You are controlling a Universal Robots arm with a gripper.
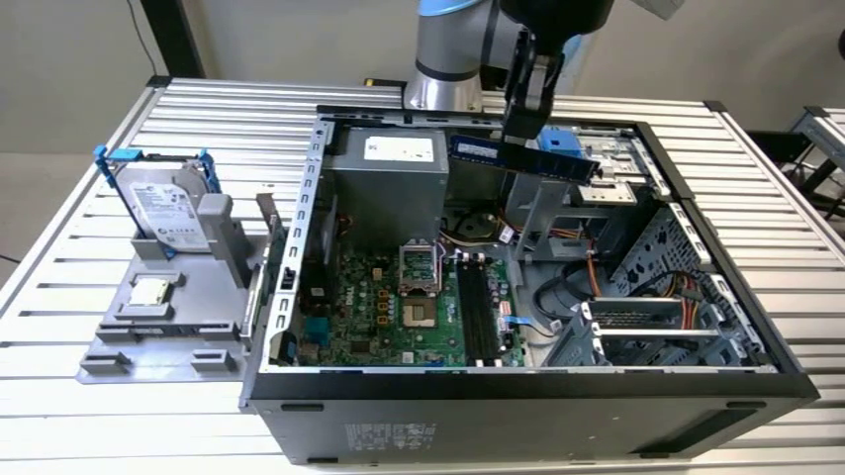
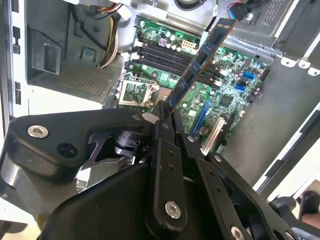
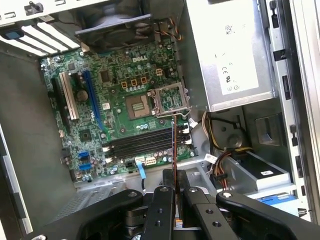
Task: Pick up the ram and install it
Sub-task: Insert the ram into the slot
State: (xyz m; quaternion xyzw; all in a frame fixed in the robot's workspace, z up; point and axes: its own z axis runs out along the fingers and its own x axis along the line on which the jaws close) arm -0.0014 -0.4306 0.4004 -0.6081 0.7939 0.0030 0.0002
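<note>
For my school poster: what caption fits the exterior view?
Robot fingers hold a RAM stick above the open computer case.

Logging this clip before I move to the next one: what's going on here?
The robot arm's pincer is shut on the ram, holding it in the air over the open computer case. The stick is above the motherboard and not seated; in the first wrist view the black memory slots beneath it are empty. A hard drive sits on a grey stand at the exterior view's left, apart from the arm.
</note>
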